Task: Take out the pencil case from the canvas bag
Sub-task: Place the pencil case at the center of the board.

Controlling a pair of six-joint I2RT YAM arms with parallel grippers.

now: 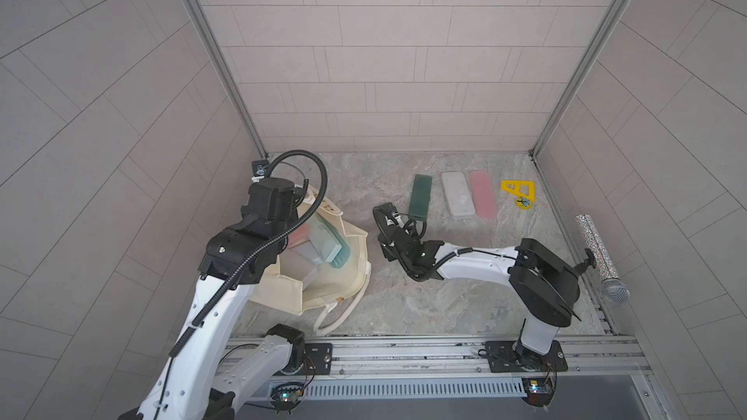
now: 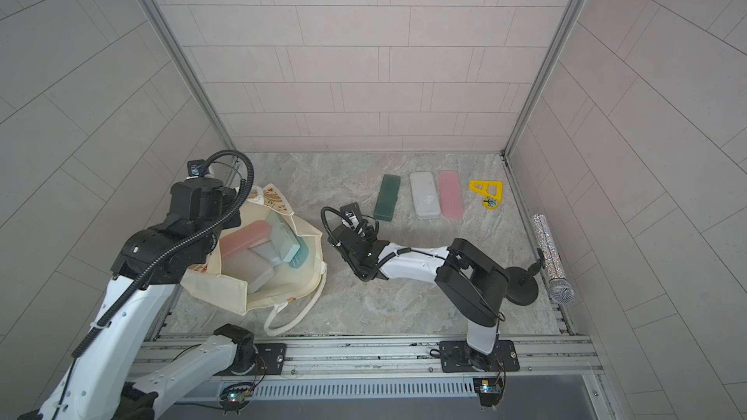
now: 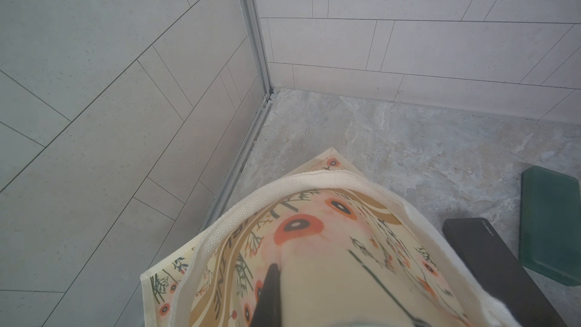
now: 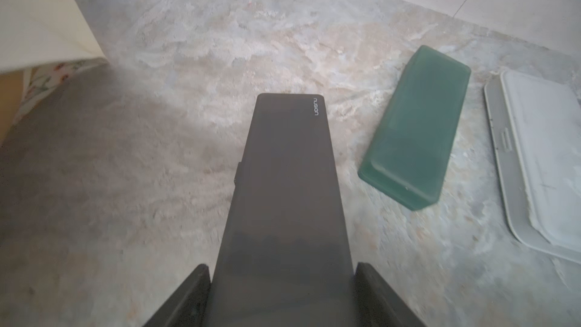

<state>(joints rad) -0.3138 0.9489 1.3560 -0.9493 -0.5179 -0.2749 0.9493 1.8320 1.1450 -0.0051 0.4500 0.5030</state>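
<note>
Canvas bag (image 1: pixel 283 292) lies on your left, the left gripper (image 3: pixel 283 281) clamped tight, seemingly on its rim. To its right, clear of the bag, your right gripper (image 4: pixel 283 294) clasps the dark grey pencil case (image 4: pixel 283 184) beside a green case (image 4: pixel 415 127).

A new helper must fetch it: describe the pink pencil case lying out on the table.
Start at the far right corner of the grey marble table, by the yellow plastic triangle. Three flat cases lie in a row there; the frosted pink plastic pencil case is nearest the triangle, the row's only pink one, beside a white plastic case.
</note>
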